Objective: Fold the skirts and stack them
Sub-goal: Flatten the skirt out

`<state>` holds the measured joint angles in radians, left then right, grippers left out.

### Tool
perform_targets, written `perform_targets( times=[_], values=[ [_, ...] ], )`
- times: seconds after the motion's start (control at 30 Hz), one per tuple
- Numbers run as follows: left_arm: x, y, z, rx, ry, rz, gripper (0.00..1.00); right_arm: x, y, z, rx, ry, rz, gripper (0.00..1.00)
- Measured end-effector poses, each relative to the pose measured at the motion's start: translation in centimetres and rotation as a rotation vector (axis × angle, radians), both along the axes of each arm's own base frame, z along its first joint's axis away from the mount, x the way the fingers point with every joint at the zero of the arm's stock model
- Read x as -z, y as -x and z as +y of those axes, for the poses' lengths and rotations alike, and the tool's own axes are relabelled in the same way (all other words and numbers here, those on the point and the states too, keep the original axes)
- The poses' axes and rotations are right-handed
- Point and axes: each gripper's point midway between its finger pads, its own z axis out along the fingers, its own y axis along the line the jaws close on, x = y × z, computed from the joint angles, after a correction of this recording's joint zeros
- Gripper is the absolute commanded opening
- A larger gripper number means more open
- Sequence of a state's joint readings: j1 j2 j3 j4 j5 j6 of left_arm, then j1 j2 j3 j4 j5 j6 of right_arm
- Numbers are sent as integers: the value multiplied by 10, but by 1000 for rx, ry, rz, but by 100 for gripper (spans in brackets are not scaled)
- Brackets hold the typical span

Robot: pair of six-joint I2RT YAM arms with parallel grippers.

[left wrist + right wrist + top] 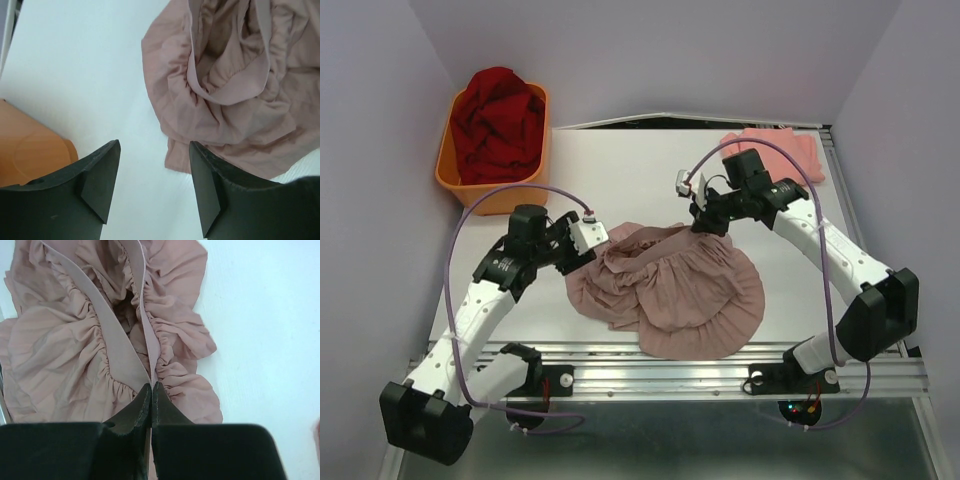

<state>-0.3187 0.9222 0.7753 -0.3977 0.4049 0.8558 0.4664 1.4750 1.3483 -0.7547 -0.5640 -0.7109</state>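
The mauve-pink skirt (665,290) lies crumpled on the white table (630,165), near the front edge and roughly midway between the 2 arms. Its ruffled hem fans out toward the near right, and its gathered waistband faces the far side. The waistband is a flat, smooth strip that loops open above the bunched cloth.

The right gripper (151,387) sits at the far edge of this skirt, its 2 fingers pressed together on the waistband where the gathers meet the strip. How much of the band lies between them is hard to tell, since the fingers cover the pinch.

The left gripper (155,143) hangs at the skirt's left edge with its fingers spread apart. Bare table and a corner of the cloth show between them, and the cloth lies just beside the right finger.

The salmon-pink skirt (780,152) lies flat in the far right corner of the table, well apart from the mauve one.

An orange tub (460,175) stands off the table's far left corner, heaped with dark red cloth (500,120).
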Motion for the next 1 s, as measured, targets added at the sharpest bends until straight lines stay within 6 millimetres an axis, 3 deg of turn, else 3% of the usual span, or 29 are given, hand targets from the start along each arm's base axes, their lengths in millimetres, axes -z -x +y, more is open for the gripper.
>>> perform_targets(
  times=[0.07, 0.17, 0.43, 0.73, 1.0],
  values=[
    [-15, 0, -11, 50, 40, -18, 71, 8, 1, -3, 9, 18, 14, 1],
    [-18, 1, -24, 113, 55, -20, 71, 15, 1, -6, 24, 40, 26, 1],
    [36, 22, -51, 293, -54, 59, 72, 20, -2, -10, 65, 57, 44, 1],
    [49, 19, -70, 279, -32, 107, 77, 23, -4, -11, 86, 67, 55, 1],
    [63, 17, -81, 235, 1, 180, 73, 23, -6, -13, 100, 76, 50, 1]
  ],
)
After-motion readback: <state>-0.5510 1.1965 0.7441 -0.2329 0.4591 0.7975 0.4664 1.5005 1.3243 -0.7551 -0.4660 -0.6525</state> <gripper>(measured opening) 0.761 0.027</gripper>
